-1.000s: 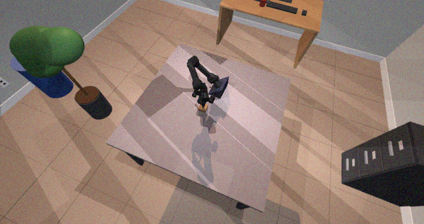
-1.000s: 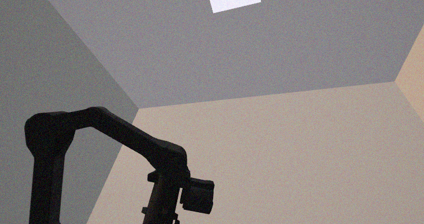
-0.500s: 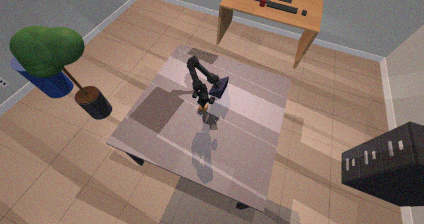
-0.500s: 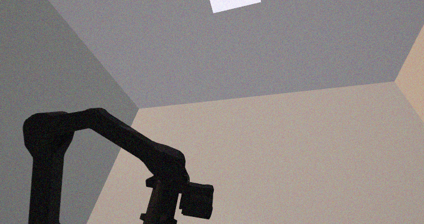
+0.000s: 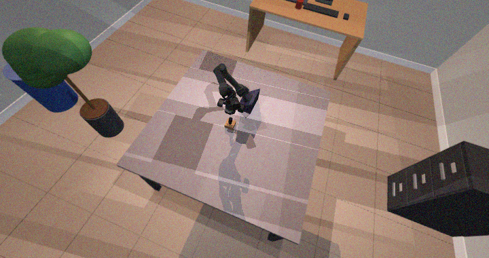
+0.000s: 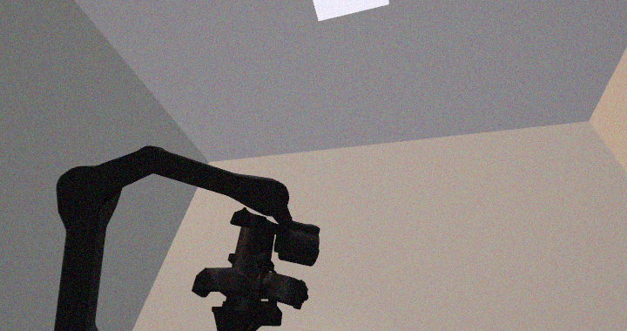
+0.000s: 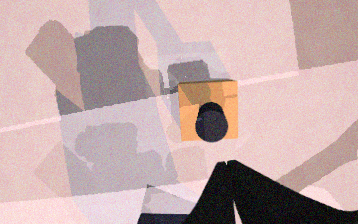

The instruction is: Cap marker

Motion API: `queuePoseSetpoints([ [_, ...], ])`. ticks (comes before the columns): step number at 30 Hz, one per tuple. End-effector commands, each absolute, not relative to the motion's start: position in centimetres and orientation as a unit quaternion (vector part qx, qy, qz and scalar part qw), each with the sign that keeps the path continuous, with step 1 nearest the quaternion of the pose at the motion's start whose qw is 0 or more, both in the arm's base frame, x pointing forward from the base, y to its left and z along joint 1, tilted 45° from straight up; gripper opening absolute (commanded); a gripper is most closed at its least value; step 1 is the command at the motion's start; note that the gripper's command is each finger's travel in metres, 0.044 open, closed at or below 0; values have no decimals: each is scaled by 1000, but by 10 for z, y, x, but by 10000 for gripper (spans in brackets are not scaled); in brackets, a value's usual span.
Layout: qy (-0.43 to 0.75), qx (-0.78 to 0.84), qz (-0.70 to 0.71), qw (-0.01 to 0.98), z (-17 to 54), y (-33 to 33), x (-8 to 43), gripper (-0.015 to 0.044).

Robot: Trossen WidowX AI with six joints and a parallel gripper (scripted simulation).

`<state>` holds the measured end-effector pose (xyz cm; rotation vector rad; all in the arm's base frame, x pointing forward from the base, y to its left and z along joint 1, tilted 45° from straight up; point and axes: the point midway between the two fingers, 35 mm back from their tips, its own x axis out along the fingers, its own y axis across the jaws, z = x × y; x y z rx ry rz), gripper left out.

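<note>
The orange holder block [image 5: 227, 125] [image 7: 187, 130] stands on the table. A dark upright piece [image 5: 230, 119] [image 7: 211, 125] rises from it, with a dark blue round top that looks like the cap on the marker. How far down the cap sits cannot be told, and no loose cap shows elsewhere. My gripper [image 5: 230, 113] [image 7: 226, 169] is shut with nothing between its fingertips. It is above the block and clear of the capped marker, toward the arm's side. In the exterior view the fingertips and the block are out of view.
A dark blue tilted panel [image 5: 251, 101] stands on the table [image 5: 274, 174] close beside the arm; its edge shows at the bottom of the wrist view [image 7: 162, 219]. Shadows of the arm cross the table. A desk, a plant and a dark cabinet stand away from the table.
</note>
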<state>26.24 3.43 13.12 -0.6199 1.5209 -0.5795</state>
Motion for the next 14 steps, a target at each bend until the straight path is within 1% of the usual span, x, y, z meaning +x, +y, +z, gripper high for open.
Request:
queuePoseSetpoints([
  [1, 672, -273, -255, 639, 136, 38, 261, 52],
  [14, 672, -273, -255, 639, 136, 38, 261, 394],
])
